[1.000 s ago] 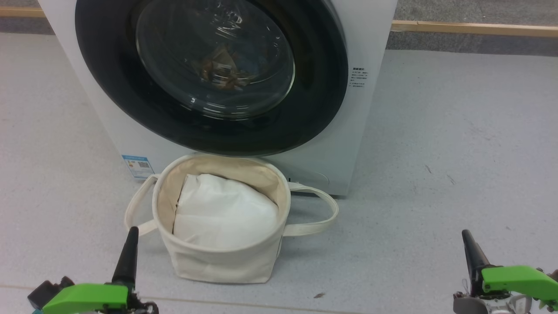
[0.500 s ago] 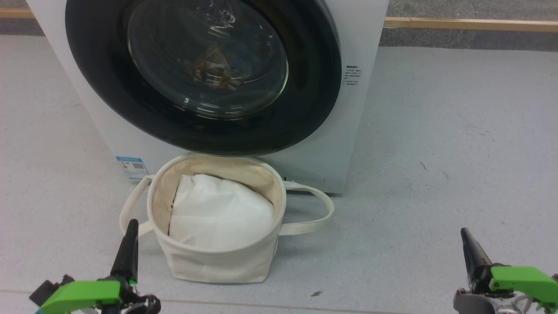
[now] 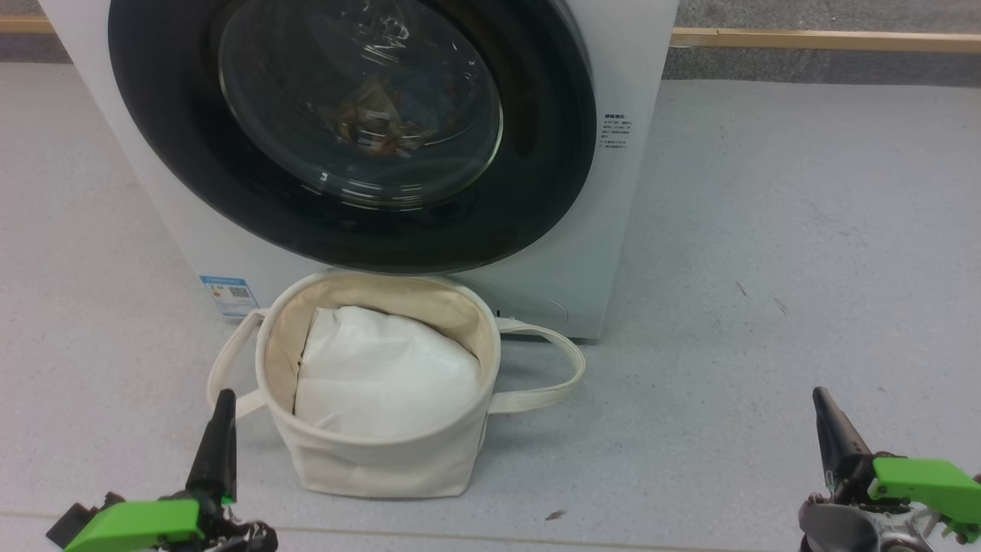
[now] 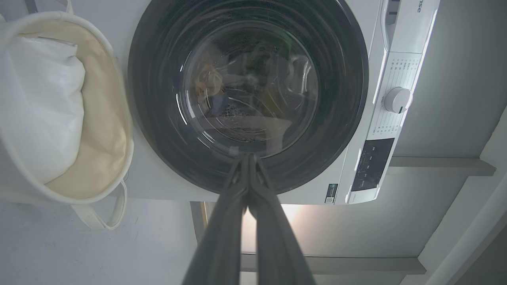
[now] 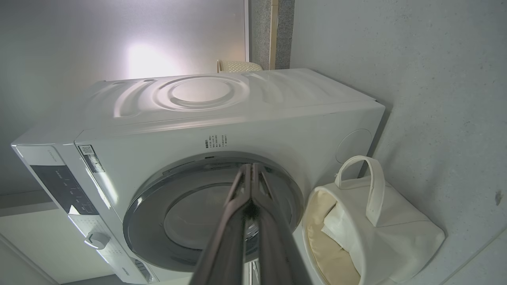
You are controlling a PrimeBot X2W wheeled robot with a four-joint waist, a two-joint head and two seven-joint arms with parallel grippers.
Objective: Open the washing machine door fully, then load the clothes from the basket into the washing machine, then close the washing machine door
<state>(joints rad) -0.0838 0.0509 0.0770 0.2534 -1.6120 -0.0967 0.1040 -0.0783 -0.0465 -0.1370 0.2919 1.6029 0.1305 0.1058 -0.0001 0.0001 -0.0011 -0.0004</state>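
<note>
Left tool sits low at the near left, its two dark fingers pressed together to a single point and holding nothing. The fingers aim forward and slightly down, and in the left wrist view their tip lines up with the lower black rim of the washing machine door. Just to its right, near but not touching, the basket stands on the floor, hard against the foot of the washing machine, with one strap handle looping out to the right. Inside it lies a plain white lump, and no printed fabric that I can see. Above and behind the basket the door looks shut against the white front. Through its glass, orange-brown and bluish patches show in the drum, which I take to be the clothes. Well apart on the right, the right tool is likewise closed and empty, pointing forward and slightly down. So the door lies ahead of and above both tools, between them but closer to the left one, which is the nearer arm to both door and basket. Judging from this, loading and closing look done; any further move would only be a check that the door has latched.
</note>
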